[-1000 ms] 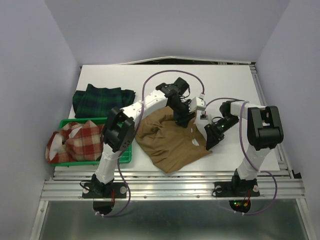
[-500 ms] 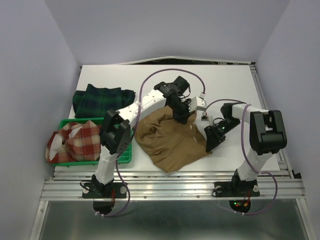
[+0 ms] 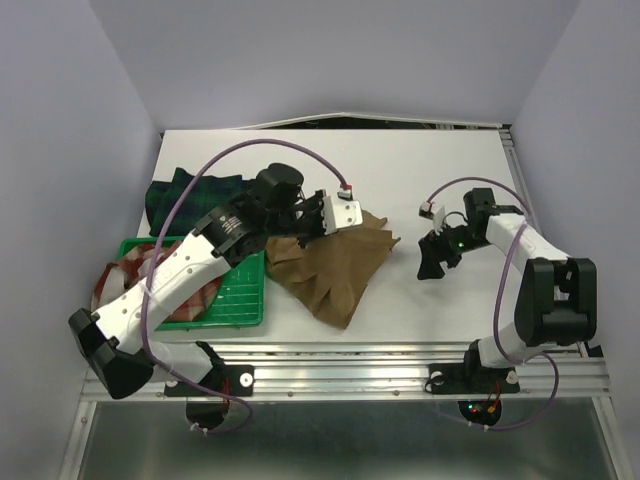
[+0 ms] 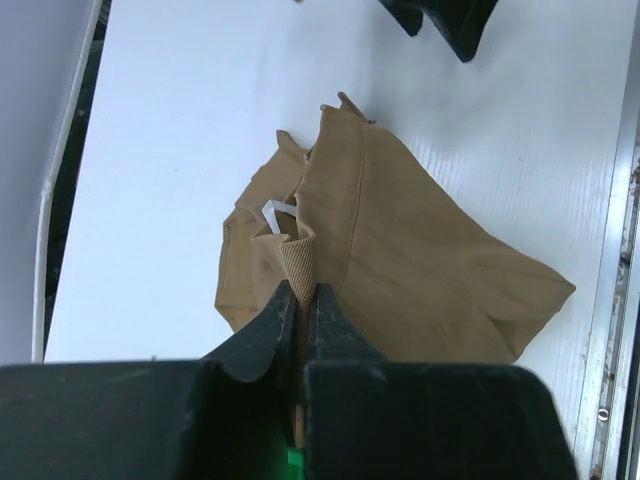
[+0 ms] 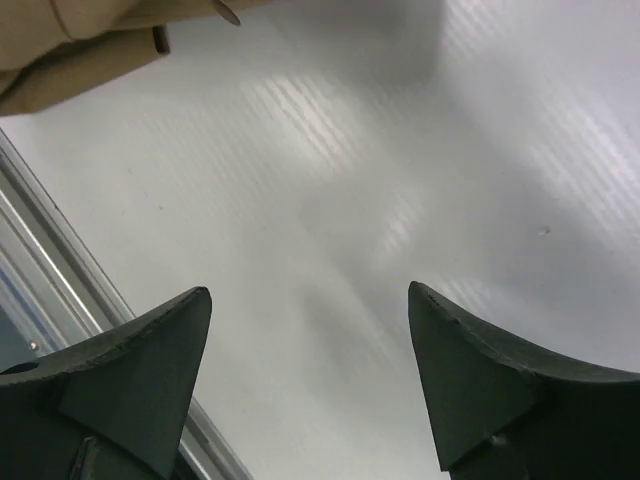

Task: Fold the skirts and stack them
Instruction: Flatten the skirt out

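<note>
The tan-brown skirt [image 3: 338,268] hangs from my left gripper over the middle of the table. My left gripper [image 3: 318,232] is shut on its ribbed waistband [image 4: 298,262] near the middle of the skirt's back edge, with the cloth [image 4: 410,250] spreading away from the closed jaws. To the right of the skirt, apart from it, my right gripper [image 3: 433,262] hangs open over bare table with nothing between its fingers [image 5: 160,340]; one corner of the tan skirt [image 5: 60,50] shows at the upper left of its view. The dark tartan skirt [image 3: 190,195] lies at the back left. The red plaid skirt [image 3: 125,280] spills over the tray.
A green plastic tray [image 3: 238,292] stands at the front left, right beside the tan skirt, with my left arm reaching over it. The table's metal front rail [image 3: 350,355] runs along the near edge. Walls close in on both sides.
My left gripper shut on the tan skirt's waistband and the arm rose, lifting the cloth. My right gripper opened and drew back to the right, off the skirt.
</note>
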`<move>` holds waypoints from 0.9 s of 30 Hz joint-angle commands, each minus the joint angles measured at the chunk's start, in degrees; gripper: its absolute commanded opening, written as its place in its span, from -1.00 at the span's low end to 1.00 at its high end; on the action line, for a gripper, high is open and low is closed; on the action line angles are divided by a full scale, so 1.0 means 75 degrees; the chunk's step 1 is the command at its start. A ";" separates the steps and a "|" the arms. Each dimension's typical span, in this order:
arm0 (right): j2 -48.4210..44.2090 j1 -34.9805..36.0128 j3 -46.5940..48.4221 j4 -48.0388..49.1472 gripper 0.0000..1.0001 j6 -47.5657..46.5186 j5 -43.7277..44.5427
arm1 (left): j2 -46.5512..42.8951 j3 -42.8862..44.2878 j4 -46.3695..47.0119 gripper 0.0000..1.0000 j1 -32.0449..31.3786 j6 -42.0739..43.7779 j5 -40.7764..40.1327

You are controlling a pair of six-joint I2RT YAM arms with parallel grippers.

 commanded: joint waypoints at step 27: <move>0.2284 0.1094 0.0724 0.1956 1.00 0.2497 -0.4593 | -0.1280 -0.2153 0.2476 -1.00 -0.0087 0.0876 0.0001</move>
